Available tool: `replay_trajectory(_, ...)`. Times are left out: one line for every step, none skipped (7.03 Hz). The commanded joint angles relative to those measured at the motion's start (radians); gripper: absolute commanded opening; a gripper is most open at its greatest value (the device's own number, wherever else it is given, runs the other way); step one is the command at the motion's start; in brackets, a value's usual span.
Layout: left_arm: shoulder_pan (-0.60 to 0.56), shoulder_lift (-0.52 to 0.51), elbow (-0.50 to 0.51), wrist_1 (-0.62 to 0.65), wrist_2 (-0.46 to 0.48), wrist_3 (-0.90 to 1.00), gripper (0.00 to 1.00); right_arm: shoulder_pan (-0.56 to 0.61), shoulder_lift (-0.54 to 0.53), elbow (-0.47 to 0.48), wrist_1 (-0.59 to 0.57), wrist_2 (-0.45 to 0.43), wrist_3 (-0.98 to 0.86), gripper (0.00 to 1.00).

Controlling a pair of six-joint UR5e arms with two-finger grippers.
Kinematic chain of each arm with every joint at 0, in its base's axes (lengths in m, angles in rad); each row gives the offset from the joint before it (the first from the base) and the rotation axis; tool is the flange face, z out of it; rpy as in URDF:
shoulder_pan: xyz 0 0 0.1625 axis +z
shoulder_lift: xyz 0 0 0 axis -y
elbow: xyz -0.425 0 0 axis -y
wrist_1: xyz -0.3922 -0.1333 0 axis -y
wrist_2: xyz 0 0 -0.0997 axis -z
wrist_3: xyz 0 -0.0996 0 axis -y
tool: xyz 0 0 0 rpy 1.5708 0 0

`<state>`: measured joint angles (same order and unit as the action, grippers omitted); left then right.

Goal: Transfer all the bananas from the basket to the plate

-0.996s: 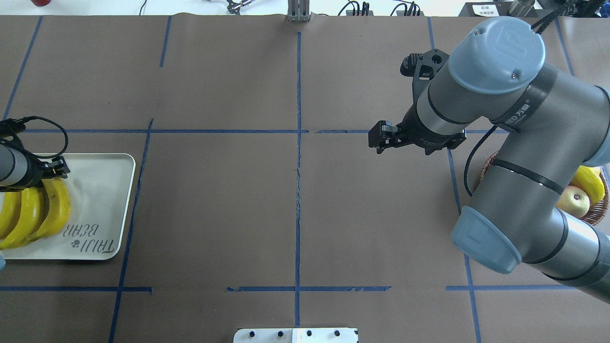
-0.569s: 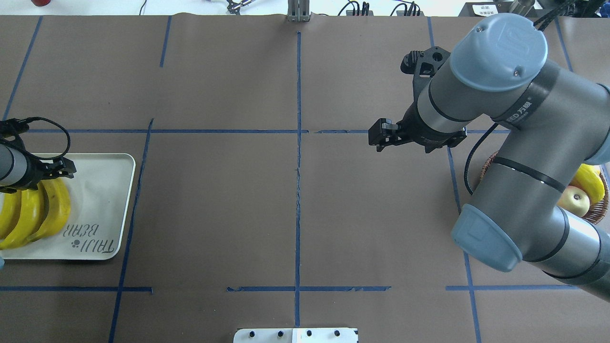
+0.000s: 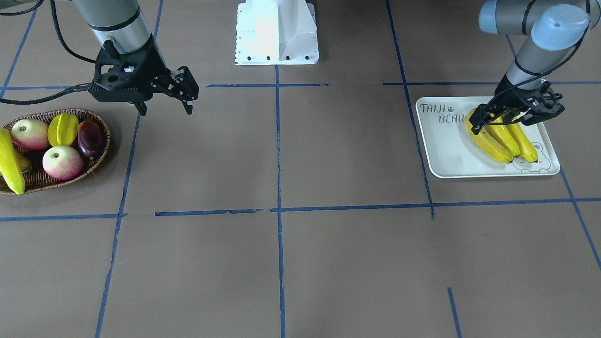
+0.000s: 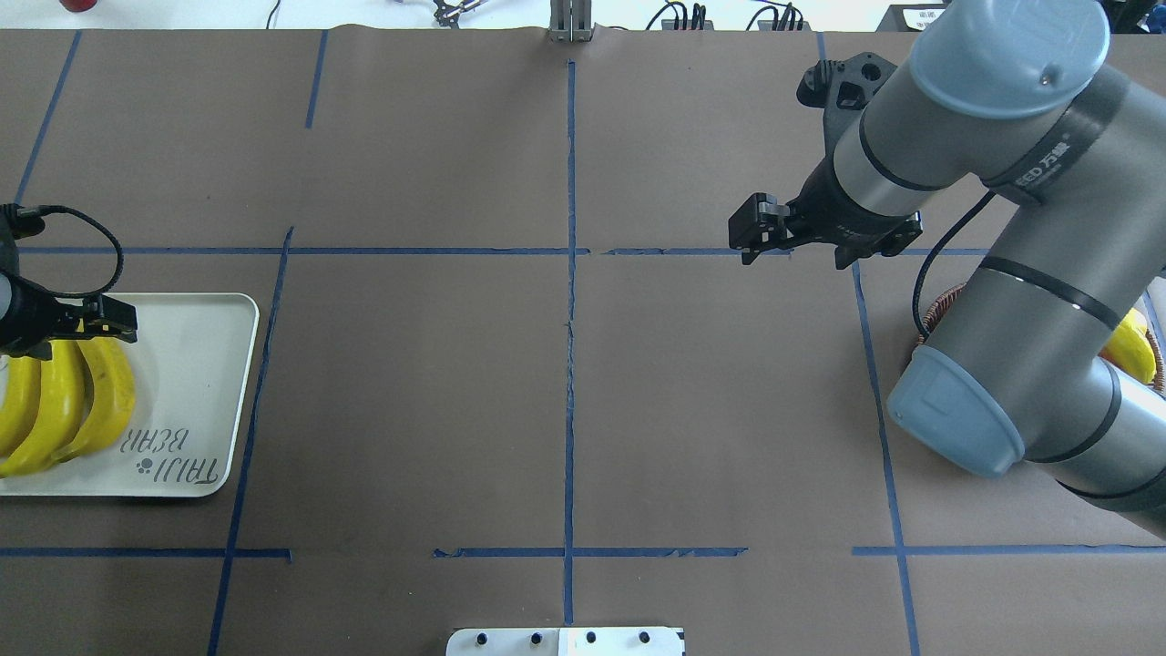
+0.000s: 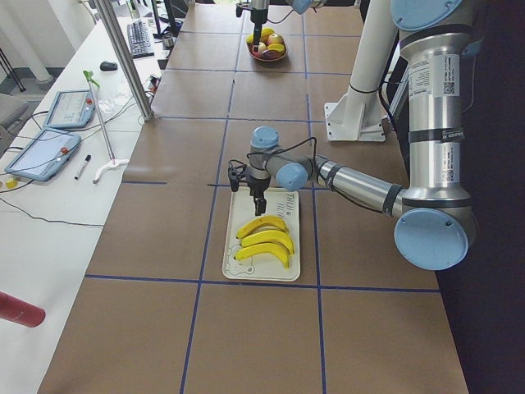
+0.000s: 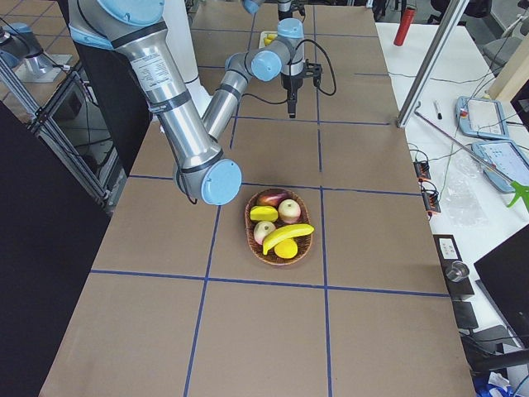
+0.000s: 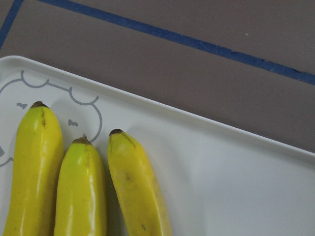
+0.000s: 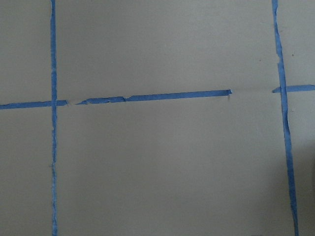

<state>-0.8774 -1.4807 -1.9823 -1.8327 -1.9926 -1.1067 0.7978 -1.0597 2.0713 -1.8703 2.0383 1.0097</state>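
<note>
Three bananas [image 3: 500,137] lie side by side on the cream plate [image 3: 446,155], also seen in the left wrist view as bananas [image 7: 81,187] on the plate [image 7: 236,187]. My left gripper [image 3: 488,123] hovers open just over their stem ends, holding nothing; overhead the left gripper [image 4: 123,323] is at the plate's [image 4: 209,364] far edge. One banana [image 3: 9,162] lies in the wicker basket [image 3: 101,155]. My right gripper [image 3: 165,107] hangs open and empty above bare table beside the basket. Overhead, the right arm hides most of the basket [image 4: 934,305].
The basket also holds two apples [image 3: 61,162], a star fruit [image 3: 63,129] and a dark purple fruit [image 3: 89,138]. The robot's white base [image 3: 277,33] stands at the table's middle. Blue tape lines cross the brown table between basket and plate.
My left gripper has let go of the nearest banana and drawn back off it. My right arm has barely moved, its gripper still open.
</note>
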Motion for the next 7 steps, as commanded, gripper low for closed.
replay_trajectory(-0.002,-0.103,-0.116,0.188,-0.032,0.073,1.0,0.059,-0.048,0.0,-0.009,0.042,-0.138,1.0)
replay_trajectory(0.005,-0.154,-0.119,0.178,-0.057,0.064,1.0,0.082,-0.092,0.009,-0.009,0.042,-0.237,1.0)
replay_trajectory(0.011,-0.202,-0.119,0.176,-0.06,0.062,1.0,0.142,-0.161,0.027,-0.009,0.057,-0.381,1.0)
replay_trajectory(0.035,-0.205,-0.122,0.177,-0.058,0.062,1.0,0.218,-0.231,0.027,-0.003,0.113,-0.519,1.0)
replay_trajectory(0.038,-0.205,-0.122,0.177,-0.058,0.06,1.0,0.277,-0.317,0.035,0.002,0.14,-0.66,1.0)
replay_trajectory(0.038,-0.205,-0.121,0.177,-0.058,0.06,1.0,0.331,-0.398,0.041,0.01,0.14,-0.786,1.0)
replay_trajectory(0.041,-0.205,-0.119,0.177,-0.058,0.06,1.0,0.359,-0.467,0.041,0.061,0.16,-0.836,1.0)
